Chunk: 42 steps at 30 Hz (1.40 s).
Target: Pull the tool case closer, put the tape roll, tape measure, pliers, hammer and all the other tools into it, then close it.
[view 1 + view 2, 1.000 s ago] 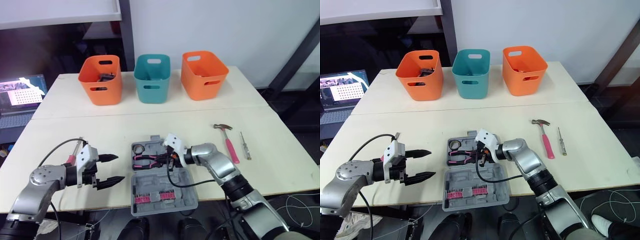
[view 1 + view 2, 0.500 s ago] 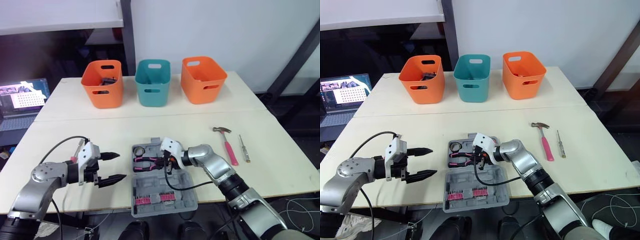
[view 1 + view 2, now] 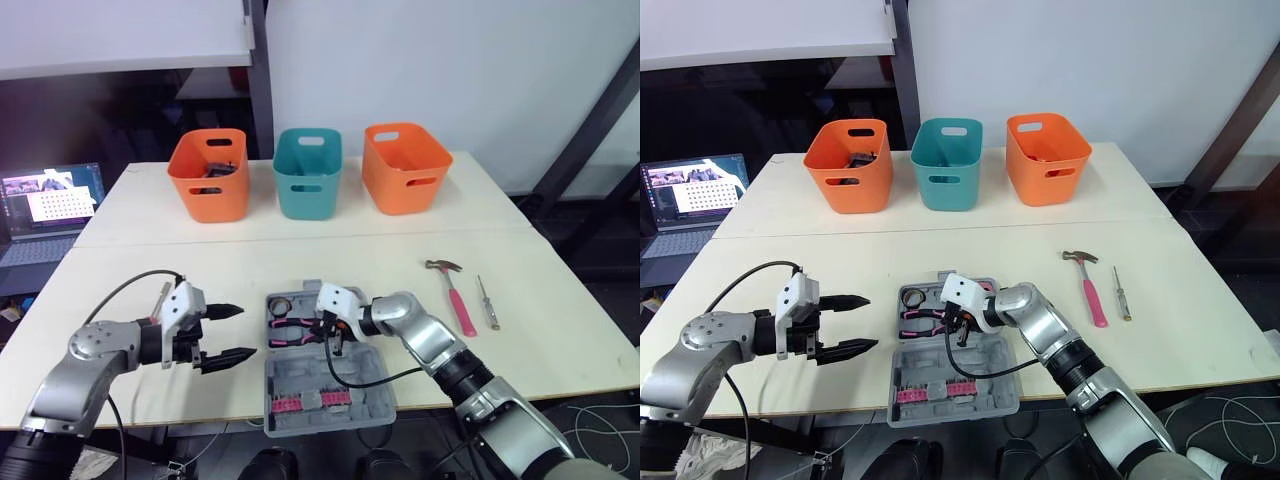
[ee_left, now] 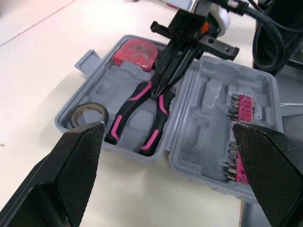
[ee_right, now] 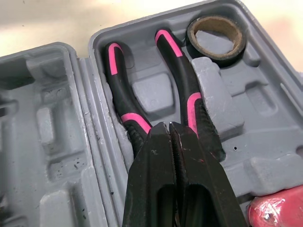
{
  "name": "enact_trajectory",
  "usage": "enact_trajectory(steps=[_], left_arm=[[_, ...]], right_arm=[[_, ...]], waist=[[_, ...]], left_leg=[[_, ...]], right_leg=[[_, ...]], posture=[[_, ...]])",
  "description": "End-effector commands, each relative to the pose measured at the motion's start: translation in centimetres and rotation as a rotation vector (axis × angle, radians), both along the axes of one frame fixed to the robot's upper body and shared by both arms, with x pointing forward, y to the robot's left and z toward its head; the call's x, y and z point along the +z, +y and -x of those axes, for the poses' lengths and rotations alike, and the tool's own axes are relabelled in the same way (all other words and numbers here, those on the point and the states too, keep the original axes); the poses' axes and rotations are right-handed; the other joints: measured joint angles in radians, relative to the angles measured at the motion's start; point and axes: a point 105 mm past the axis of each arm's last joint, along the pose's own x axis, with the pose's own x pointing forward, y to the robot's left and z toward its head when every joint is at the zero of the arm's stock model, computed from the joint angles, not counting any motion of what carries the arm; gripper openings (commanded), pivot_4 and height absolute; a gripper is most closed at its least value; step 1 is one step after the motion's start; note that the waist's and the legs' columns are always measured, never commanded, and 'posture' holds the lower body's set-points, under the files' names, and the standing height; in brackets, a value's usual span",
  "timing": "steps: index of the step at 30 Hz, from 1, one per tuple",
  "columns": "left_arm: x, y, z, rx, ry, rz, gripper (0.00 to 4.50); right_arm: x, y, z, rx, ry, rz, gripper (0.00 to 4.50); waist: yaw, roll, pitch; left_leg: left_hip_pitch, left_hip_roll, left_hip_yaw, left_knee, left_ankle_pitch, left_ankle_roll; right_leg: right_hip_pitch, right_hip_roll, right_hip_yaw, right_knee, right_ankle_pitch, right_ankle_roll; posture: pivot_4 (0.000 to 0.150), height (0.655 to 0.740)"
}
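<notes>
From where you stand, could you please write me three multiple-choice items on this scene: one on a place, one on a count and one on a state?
1. Where is the hammer relative to the tool case?
A. Inside it
B. On the table, on the robot's right of it
C. Under its lid

2. How many of the three bins are orange?
A. One
B. Two
C. Three

3. What state is the left gripper in?
A. Open, holding nothing
B. Shut on the pliers
C. Shut on the tape roll

Answers:
1 B: the hammer lies on bare table, apart from the case.
2 B: two orange bins flank a teal one.
3 A: its two fingers stand wide apart with nothing between them.
</notes>
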Motion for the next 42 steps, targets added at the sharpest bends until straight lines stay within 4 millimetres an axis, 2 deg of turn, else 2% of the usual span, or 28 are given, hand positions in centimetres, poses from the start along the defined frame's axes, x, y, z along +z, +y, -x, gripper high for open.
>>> enact_trajectory(steps=[1,4,7,9,13,14,17,18,19,20,23,24,31,37,42], left_arm=[[1.2,-0.5,-0.1,-0.02,-0.048,0.008,4.5],[1.3,-0.5,-0.2,-0.019,-0.047,0.011,4.5],[1.4,-0.4,-0.5,-0.017,-0.047,0.011,4.5],[1.4,-0.3,-0.7,-0.014,-0.06,-0.002,4.5],[1.3,0.6,-0.9,-0.01,-0.065,-0.025,4.5],[1.2,0.9,-0.9,-0.009,-0.062,-0.029,4.5],[0.7,1.7,-1.0,-0.008,-0.053,-0.058,3.61],[0.4,2.0,-0.9,-0.011,-0.051,-0.077,3.19],[0.0,2.2,-1.0,-0.017,-0.068,-0.105,2.5],[-0.4,2.5,-1.0,-0.029,-0.079,-0.131,2.04],[-1.1,2.7,-1.1,-0.045,-0.097,-0.158,0.38],[-1.5,2.6,-1.1,-0.049,-0.09,-0.159,0.04],[-4.1,1.6,-0.4,-0.052,-0.024,-0.165,0.04],[-5.5,0.6,-0.8,0.003,0.011,-0.136,0.04],[-6.5,-0.7,-0.5,0.002,0.04,-0.116,0.04]], right_arm=[[-3.6,-2.0,1.2,-0.09,0.108,0.026,0.1],[1.0,-0.7,-0.2,-0.072,-0.027,-0.147,0.1],[5.4,-0.8,-0.4,-0.054,-0.129,-0.284,0.1],[7.4,-1.9,-0.3,-0.058,-0.161,-0.309,0.1],[9.2,-5.4,0.9,-0.03,-0.199,-0.241,0.1],[9.2,-6.5,1.3,-0.022,-0.203,-0.202,0.1],[9.0,-9.7,2.1,-0.022,-0.205,-0.089,0.0],[8.6,-10.9,2.4,-0.019,-0.2,-0.03,0.0],[8.1,-12.0,2.6,-0.015,-0.194,0.025,0.0],[7.6,-13.1,2.9,-0.015,-0.176,0.062,0.0],[6.1,-14.7,3.3,0.003,-0.171,0.144,0.0],[5.6,-15.0,3.4,0.009,-0.17,0.155,0.0],[3.2,-14.3,2.7,0.016,-0.178,0.125,0.0],[2.5,-13.0,1.7,0.035,-0.19,0.105,0.0],[1.7,-12.1,1.6,0.08,-0.186,0.121,0.0]], waist=[[-0.001,0.0,0.0],[-0.001,0.001,0.005],[0.002,0.007,0.014],[0.0,0.009,0.017],[0.002,0.007,0.022],[0.002,0.008,0.022],[0.002,0.007,0.026],[0.002,0.006,0.028],[0.003,0.006,0.03],[0.003,0.005,0.031],[0.0,0.001,0.033],[0.0,0.001,0.033],[0.001,0.001,0.035],[0.002,0.001,0.035],[0.003,0.001,0.035]], left_leg=[[0.0,0.0,0.0,0.0,0.0,0.0],[-0.001,0.0,0.0,0.0,0.0,0.0],[-0.006,0.0,0.0,0.0,0.0,0.0],[-0.018,0.0,-0.001,0.003,0.002,0.003],[-0.02,0.0,-0.001,0.003,0.002,0.003],[-0.02,0.0,-0.001,0.003,0.002,0.003],[-0.02,0.0,-0.001,0.002,0.002,0.004],[-0.02,0.0,0.0,0.003,0.001,0.004],[-0.02,0.0,0.0,0.003,0.002,0.004],[-0.02,0.0,0.001,0.003,0.002,0.004],[-0.02,0.001,0.004,0.004,0.002,0.004],[-0.02,0.001,0.005,0.004,0.002,0.004],[-0.02,0.001,0.005,0.004,0.002,0.004],[-0.02,0.001,0.005,0.005,0.002,0.004],[-0.02,0.001,0.005,0.005,0.002,0.004]], right_leg=[[0.0,0.0,0.0,0.0,0.0,0.0],[-0.001,0.0,0.0,-0.001,0.0,0.0],[-0.006,0.0,0.0,-0.001,0.0,0.0],[-0.018,0.001,0.0,0.002,0.003,0.004],[-0.02,0.0,-0.001,0.001,0.003,0.004],[-0.019,0.0,-0.001,0.0,0.003,0.004],[-0.018,0.0,-0.001,-0.001,0.002,0.003],[-0.018,-0.001,-0.001,-0.001,0.001,0.0],[-0.017,-0.001,-0.001,-0.001,0.001,0.0],[-0.016,-0.002,-0.001,-0.001,0.001,0.0],[-0.016,-0.005,-0.003,-0.001,0.001,0.0],[-0.016,-0.006,-0.004,-0.001,0.001,-0.001],[-0.016,-0.006,-0.004,-0.001,0.002,0.0],[-0.016,-0.005,-0.004,0.0,0.003,0.002],[-0.016,-0.005,-0.004,0.0,0.003,0.003]], posture=[[0.15,0.7329],[0.15,0.7329],[0.15,0.7329],[0.15,0.7329],[0.15,0.7329],[0.15,0.7329],[0.15,0.7329],[0.15,0.7329],[0.15,0.7329],[0.15,0.7329],[0.15,0.7329],[0.15,0.7329],[0.15,0.7329],[0.15,0.7329],[0.15,0.7329]])
